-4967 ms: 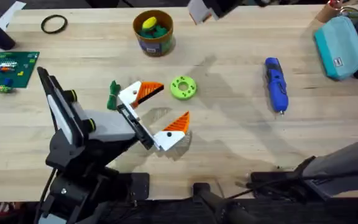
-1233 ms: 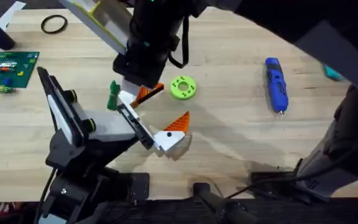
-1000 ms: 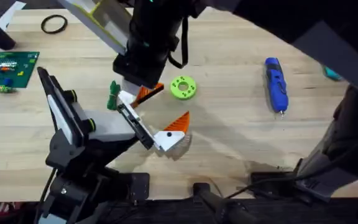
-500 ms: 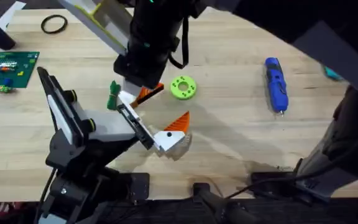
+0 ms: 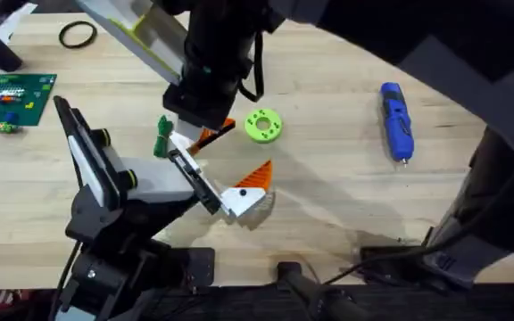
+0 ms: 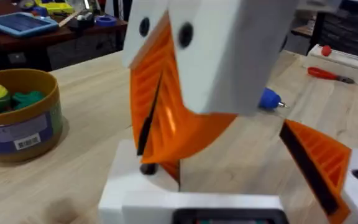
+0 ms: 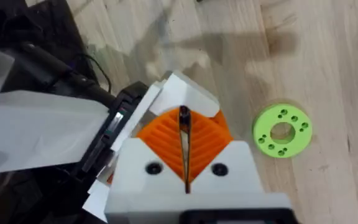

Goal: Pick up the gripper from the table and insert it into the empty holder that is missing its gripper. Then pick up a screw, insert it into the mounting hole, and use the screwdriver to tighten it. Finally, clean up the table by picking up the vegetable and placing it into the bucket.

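The right hand (image 7: 185,149) has its pads shut over the holder (image 5: 199,183); the left hand (image 5: 239,192) is gaping. The screwdriver (image 5: 396,120) is lying at 3 o'clock on the surface (image 5: 328,196).

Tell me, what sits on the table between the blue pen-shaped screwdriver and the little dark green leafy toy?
Overhead, the lime green holed disc lies between the blue screwdriver and the leafy toy.
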You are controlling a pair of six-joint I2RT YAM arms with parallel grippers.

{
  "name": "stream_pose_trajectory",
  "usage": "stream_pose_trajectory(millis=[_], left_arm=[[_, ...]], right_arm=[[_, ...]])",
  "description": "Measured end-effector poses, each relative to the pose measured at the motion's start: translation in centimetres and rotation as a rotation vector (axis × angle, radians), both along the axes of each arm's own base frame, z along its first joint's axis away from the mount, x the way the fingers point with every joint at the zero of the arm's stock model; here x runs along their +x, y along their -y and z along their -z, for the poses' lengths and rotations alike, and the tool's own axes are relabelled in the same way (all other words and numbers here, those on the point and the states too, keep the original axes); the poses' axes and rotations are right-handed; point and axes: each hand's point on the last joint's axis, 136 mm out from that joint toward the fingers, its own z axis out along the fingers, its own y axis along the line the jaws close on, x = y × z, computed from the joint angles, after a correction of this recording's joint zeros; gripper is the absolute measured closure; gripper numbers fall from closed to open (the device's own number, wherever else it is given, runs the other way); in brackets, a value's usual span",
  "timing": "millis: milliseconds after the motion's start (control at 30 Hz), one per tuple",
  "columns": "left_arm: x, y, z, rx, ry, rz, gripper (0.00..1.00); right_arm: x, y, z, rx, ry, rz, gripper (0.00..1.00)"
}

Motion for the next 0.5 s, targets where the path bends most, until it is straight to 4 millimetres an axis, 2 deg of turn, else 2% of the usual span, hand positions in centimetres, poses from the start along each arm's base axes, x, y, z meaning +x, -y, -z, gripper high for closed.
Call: stream_pose_trajectory(millis=[500], left_arm=[[0.00,0.00,0.01,0.000,-0.001,0.000,0.016]], right_arm=[[0.04,-0.06,0.23,-0.004,-0.003,0.000,0.999]])
